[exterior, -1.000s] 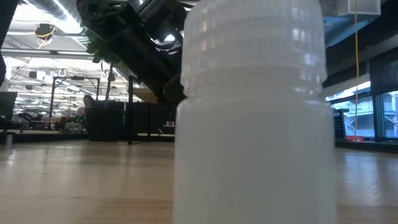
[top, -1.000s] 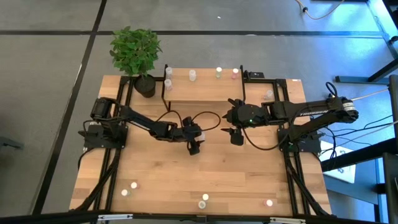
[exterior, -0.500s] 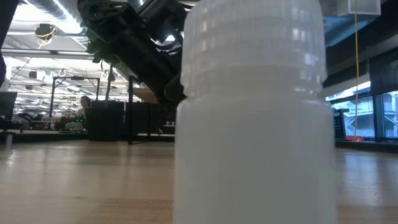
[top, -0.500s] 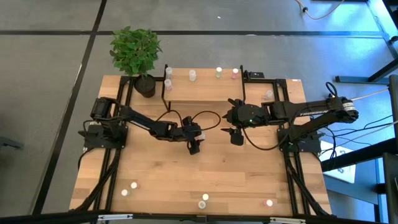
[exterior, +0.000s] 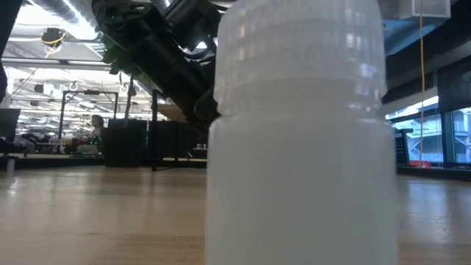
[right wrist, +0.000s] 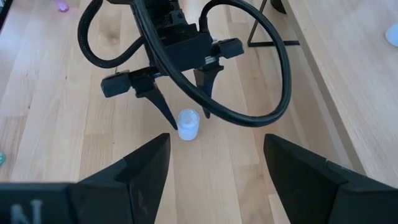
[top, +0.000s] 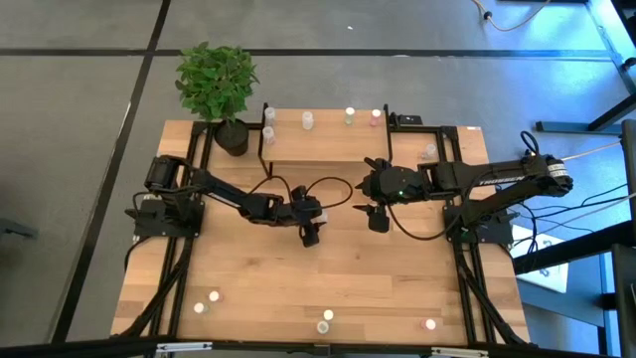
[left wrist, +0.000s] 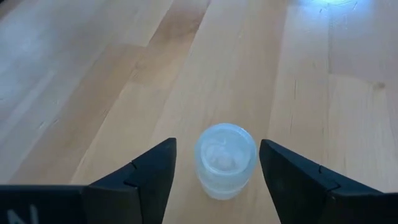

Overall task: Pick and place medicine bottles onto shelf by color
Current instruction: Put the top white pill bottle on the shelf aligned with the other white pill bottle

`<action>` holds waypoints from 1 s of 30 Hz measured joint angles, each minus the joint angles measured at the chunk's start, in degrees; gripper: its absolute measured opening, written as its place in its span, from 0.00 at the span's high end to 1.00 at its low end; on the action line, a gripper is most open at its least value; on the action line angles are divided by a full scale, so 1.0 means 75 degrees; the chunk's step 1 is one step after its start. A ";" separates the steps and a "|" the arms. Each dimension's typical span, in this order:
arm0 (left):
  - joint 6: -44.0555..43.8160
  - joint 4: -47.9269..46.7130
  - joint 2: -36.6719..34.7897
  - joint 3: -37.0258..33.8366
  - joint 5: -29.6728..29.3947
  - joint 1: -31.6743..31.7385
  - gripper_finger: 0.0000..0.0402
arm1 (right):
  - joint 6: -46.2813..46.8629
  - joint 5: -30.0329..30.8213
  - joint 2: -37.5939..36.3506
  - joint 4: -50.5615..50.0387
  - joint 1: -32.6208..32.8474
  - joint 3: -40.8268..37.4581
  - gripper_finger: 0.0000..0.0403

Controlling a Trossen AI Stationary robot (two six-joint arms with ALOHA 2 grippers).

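Left gripper [left wrist: 214,165] is narrowing around a white-capped bottle [left wrist: 224,159] mid-table, not yet clamped. Grasp looks imminent. Right gripper [right wrist: 214,165] idles alongside, released.

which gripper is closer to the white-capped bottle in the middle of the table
Left. The left gripper straddles the white-capped bottle, one finger on each side, not touching. The right gripper hangs open off to the side.

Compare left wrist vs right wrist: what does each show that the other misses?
Left wrist only: a close look down onto the white-capped bottle, standing upright between the left claw fingers with a gap on each side.
Right wrist only: the left claw seen from outside with its looping black cable, the shelf, and the right claw, open and empty.
Both: that bottle on the table.
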 joint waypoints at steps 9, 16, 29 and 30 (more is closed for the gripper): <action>0.0007 -0.0256 0.0001 -0.0006 -0.0057 0.0000 0.44 | 0.0008 0.0000 0.0000 0.0000 0.0002 0.0000 0.35; 0.0009 -0.0250 0.0000 -0.0006 -0.0081 0.0000 0.44 | -0.0001 0.0000 0.0000 -0.0001 0.0000 -0.0002 0.35; 0.0029 -0.0250 0.0001 -0.0006 -0.0137 -0.0002 0.53 | 0.0018 0.0000 0.0000 -0.0001 0.0000 0.0000 0.35; 0.0029 -0.0250 0.0002 -0.0006 -0.0135 0.0000 0.55 | 0.0015 0.0000 0.0000 0.0001 0.0000 -0.0003 0.35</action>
